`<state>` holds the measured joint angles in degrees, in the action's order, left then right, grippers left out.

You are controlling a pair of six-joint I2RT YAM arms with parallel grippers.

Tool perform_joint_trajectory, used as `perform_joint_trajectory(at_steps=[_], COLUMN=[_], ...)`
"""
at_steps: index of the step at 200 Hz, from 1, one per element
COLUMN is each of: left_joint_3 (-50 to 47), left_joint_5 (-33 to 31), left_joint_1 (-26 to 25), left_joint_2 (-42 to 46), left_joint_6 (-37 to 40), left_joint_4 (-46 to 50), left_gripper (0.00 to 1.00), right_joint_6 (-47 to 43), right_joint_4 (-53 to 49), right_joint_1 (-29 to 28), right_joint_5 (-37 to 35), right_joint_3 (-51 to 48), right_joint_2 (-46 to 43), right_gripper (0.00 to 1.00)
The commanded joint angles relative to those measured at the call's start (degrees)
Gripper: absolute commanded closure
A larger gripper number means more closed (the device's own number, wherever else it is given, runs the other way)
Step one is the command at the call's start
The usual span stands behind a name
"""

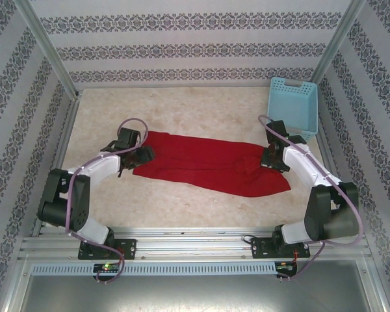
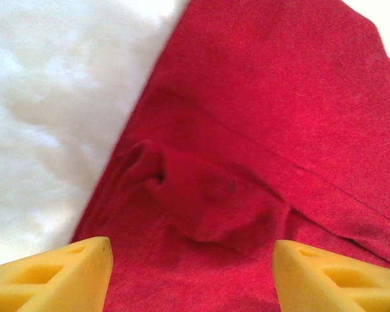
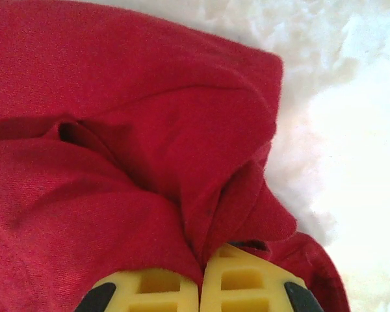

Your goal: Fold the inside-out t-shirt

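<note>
1. Yellow fingers (image 3: 237,286) of the right gripper (image 3: 200,279) are pressed together, pinching a raised fold of the red t-shirt (image 3: 149,143). Cloth bunches up ahead of them and to their left.
2. Left gripper (image 2: 192,276): fingers (image 2: 65,273) wide apart, nothing clamped. A wrinkled hump of shirt lies between and just ahead of them, with bare table (image 2: 45,97) off to their left.
3. Handling, my read: light and limp with no stiffness, so it drapes and wrinkles wherever it's lifted. Not slippery, not fragile. Best hold is a pinch at a hem or corner at each end, so both layers come along.
4. Orientation: shirt lies flat as a long strip on the table. Its long axis runs from the left fingers to the right fingers, roughly one end at each. Can't tell which end is collar or hem.
</note>
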<state>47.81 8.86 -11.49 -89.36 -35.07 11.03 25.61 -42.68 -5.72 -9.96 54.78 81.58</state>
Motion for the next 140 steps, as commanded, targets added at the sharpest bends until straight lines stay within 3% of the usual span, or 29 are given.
perform_joint_trajectory(at_steps=[1, 45, 77, 105, 140], left_joint_3=[1.6, 3.4, 5.7, 7.3, 4.5], left_joint_5=[2.8, 0.1, -3.7, -5.5, -5.0], left_joint_1=[-1.1, -5.5, -5.6, -2.7, 5.2], left_joint_2=[-3.1, -2.3, -6.9, -13.1, -15.0], left_joint_6=[1.2, 0.7, -0.2, -1.5, -4.7], left_joint_4=[-3.0, -3.6, -2.3, -1.8, -0.6], left_gripper=[0.36, 0.36, 0.35, 0.35, 0.38], right_joint_6=[1.3, 1.4, 2.2, 2.8, 2.7], right_joint_4=[4.1, 3.7, 3.8, 4.4, 4.8], right_joint_1=[0.1, 0.0, 0.0, 0.1, 0.0], right_joint_5=[3.4, -0.6, -2.2, -2.6, -2.5], right_joint_3=[-1.1, -1.4, -2.3, -3.1, -3.9], right_joint_2=[0.9, 0.0, -0.2, 0.6, 0.9], right_gripper=[0.98, 0.96, 0.91, 0.83, 0.71])
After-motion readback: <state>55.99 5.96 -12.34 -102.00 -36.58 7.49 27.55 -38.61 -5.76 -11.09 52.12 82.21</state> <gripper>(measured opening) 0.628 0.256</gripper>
